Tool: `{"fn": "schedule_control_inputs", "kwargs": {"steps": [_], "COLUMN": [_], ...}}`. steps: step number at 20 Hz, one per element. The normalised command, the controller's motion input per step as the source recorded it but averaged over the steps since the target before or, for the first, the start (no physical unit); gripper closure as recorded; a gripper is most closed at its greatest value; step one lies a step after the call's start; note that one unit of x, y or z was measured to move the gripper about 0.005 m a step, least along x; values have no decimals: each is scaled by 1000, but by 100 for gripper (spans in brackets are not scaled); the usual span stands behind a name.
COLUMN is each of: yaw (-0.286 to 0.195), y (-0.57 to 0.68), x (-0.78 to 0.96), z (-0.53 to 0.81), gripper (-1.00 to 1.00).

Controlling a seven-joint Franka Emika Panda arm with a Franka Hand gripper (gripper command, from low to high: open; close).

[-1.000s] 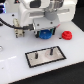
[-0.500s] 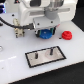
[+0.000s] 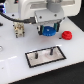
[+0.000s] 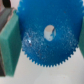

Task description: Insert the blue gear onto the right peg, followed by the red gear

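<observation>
The blue gear [image 3: 48, 33] is held between my gripper [image 3: 49, 31] fingers, a little above the white table, behind the plate. In the wrist view the blue gear [image 4: 49, 36] fills the frame, with green finger pads [image 4: 10, 42] pressed on its sides. The red gear [image 3: 66, 35] lies on the table toward the exterior view's right of the blue one. The grey, black-edged plate [image 3: 46, 56] lies nearer the front with two thin dark pins; the right peg [image 3: 54, 49] stands free, the left one [image 3: 37, 55] beside it.
A small metal fixture [image 3: 19, 30] stands at the back on the exterior view's left. The robot's white body [image 3: 37, 10] fills the back of the view. The white table edge [image 3: 20, 67] runs along the front.
The gripper and blue gear have risen slightly and shifted a little toward the exterior view's right.
</observation>
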Motion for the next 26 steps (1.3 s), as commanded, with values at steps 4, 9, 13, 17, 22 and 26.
{"fn": "schedule_control_inputs", "kwargs": {"steps": [4,9,13,17,22,26], "yaw": [0,0,0,0,0,0], "y": [-25,-56,-55,-36,-54,-116], "x": [659,680,726,729,624,502], "z": [416,345,204,136,111,52], "gripper": [100,100,100,100,100,100]}}
